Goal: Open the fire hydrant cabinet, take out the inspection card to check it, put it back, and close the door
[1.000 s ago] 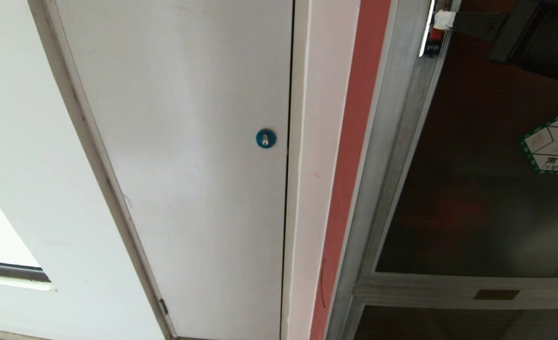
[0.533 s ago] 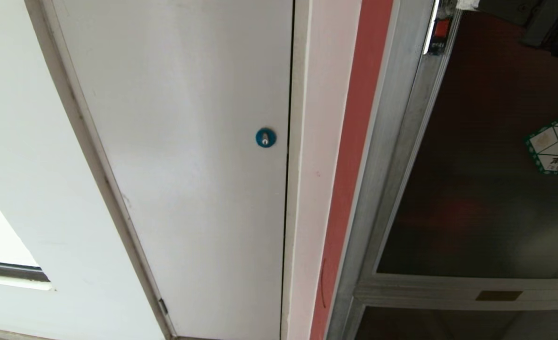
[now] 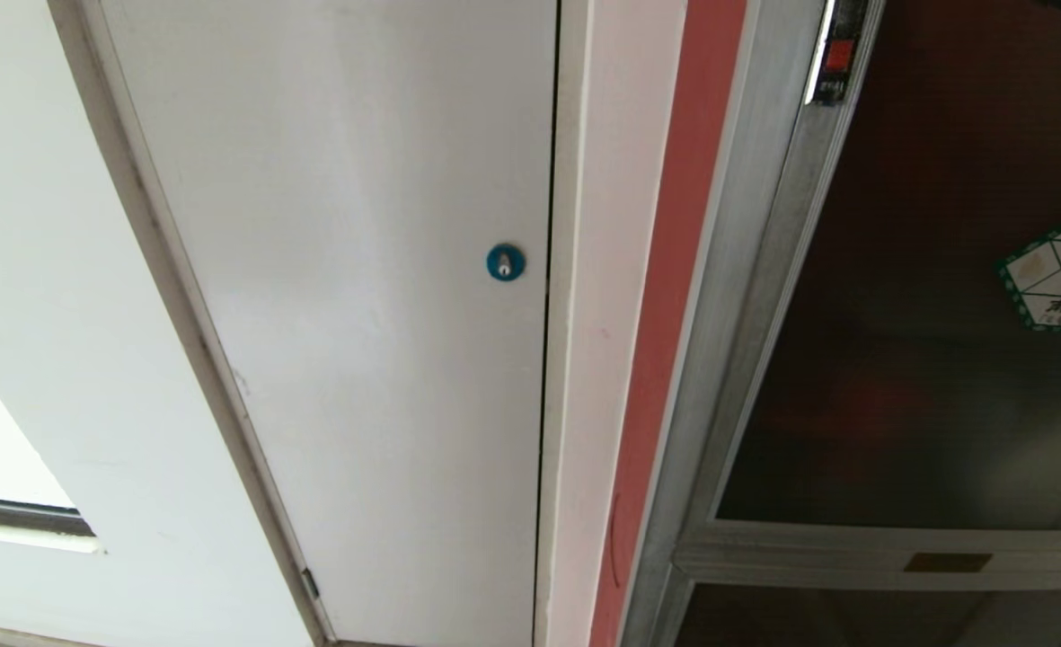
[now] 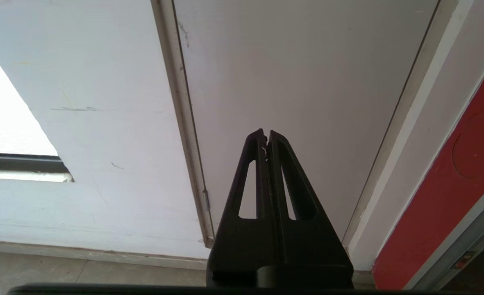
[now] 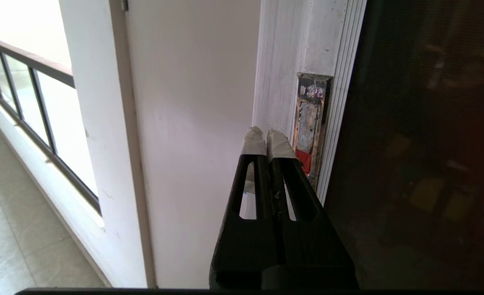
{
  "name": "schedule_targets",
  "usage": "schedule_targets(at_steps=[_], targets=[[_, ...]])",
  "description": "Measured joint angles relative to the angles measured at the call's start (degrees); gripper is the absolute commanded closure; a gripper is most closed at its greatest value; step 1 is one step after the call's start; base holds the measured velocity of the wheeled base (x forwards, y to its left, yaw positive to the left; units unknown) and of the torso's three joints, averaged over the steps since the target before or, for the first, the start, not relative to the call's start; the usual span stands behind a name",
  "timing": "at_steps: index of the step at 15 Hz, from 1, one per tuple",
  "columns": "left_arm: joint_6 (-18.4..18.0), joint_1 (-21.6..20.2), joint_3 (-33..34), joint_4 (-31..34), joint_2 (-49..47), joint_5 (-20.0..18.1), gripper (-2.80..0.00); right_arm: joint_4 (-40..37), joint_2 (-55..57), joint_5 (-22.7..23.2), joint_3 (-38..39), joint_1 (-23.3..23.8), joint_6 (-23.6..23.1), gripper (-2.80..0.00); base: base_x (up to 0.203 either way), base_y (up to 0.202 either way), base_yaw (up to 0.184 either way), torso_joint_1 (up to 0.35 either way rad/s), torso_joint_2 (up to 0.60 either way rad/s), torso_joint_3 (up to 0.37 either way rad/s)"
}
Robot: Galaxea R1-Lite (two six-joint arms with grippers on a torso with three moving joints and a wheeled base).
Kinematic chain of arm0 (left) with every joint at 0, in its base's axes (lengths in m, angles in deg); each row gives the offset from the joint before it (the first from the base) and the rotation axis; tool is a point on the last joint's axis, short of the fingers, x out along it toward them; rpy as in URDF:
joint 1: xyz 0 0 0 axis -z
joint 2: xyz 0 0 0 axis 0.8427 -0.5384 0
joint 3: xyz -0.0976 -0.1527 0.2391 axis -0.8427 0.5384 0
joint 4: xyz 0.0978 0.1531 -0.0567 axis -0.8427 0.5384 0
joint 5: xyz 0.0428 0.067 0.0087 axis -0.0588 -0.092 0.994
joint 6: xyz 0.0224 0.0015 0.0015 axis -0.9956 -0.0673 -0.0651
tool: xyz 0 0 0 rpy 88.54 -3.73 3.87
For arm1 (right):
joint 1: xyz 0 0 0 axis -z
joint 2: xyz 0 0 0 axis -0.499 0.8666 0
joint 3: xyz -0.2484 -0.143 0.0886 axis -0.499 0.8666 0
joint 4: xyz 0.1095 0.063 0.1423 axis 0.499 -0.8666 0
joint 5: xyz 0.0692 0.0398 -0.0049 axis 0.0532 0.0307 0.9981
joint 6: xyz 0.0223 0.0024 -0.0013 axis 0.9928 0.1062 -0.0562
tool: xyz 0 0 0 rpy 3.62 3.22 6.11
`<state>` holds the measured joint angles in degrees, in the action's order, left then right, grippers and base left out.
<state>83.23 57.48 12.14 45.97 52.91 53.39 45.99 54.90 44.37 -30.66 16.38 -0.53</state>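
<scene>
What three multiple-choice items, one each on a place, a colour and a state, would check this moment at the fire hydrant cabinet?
1. Where is the right gripper?
A. At the round lock on the white panel
B. Beside the latch on the door frame
C. Down near the floor tiles

2. What colour is the round lock on the white panel?
A. Blue
B. Red
C. Yellow

3. How stand the left gripper's fingers?
A. Wide open
B. Shut on a card
C. Shut on nothing

Key: 1 B, the taped tips sit next to the latch on the door; 2 A, it shows blue on white; 3 C, the tips meet with nothing between.
</scene>
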Motion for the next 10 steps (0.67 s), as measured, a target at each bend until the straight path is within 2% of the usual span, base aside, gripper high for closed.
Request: schedule_targets(at_steps=[4,7,10], targets=[[0.0,0.0,0.0,0.0,0.0,0.0,0.00,0.0,-5.2,-0.8,3.5,0.2,-0.1,0.00,0.000,0.000,0.000,0.000,0.00,0.000],[0.0,0.0,0.0,0.0,0.0,0.0,0.00,0.4,-7.6,-5.4,4.3,0.5,-0.2,0.00,0.000,0.000,0.000,0.000,0.00,0.000],[0.0,0.0,0.0,0.0,0.0,0.0,0.00,0.4,-9.9,-7.1,5.0,0.5,-0.2,0.00,0.000,0.000,0.000,0.000,0.00,0.000]])
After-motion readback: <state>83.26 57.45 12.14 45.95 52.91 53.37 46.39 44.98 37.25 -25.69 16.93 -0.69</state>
